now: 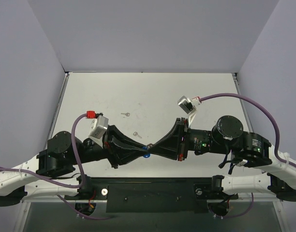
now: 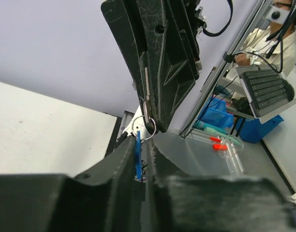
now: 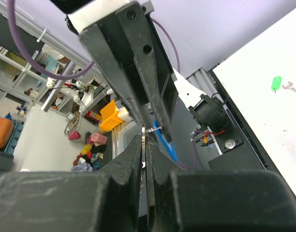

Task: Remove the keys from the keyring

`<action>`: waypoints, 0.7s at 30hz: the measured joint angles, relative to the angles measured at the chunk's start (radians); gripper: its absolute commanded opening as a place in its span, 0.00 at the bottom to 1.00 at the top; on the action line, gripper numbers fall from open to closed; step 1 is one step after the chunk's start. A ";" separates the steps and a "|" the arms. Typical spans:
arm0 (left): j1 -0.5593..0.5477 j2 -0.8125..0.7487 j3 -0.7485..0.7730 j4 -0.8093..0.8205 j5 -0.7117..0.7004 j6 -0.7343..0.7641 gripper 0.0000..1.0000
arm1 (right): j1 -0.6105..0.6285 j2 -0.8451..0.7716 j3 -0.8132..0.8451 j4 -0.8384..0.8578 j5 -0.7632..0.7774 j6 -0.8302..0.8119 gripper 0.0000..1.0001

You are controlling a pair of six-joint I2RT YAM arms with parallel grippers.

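Both grippers meet fingertip to fingertip over the table's near middle. My right gripper (image 1: 152, 146) (image 3: 144, 141) is shut on the thin metal keyring (image 2: 148, 138), which shows edge-on between its fingers. My left gripper (image 1: 143, 148) (image 2: 143, 145) has its jaws a narrow gap apart. A blue tag (image 2: 137, 155) (image 3: 163, 141) (image 1: 146, 155) hanging from the ring lies against one left finger. Two loose keys (image 1: 125, 114) (image 1: 137, 135) lie on the table behind the grippers. One of them has a green tag (image 3: 276, 83) lying beside it.
The white table (image 1: 196, 92) is enclosed by grey walls at the back and both sides. A black base rail (image 1: 153, 191) runs along the near edge. A purple cable (image 1: 244, 99) arcs above the right arm.
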 measured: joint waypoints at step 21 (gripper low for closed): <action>0.000 -0.024 -0.001 -0.035 -0.029 0.121 0.79 | 0.000 0.026 0.032 -0.064 0.000 0.003 0.00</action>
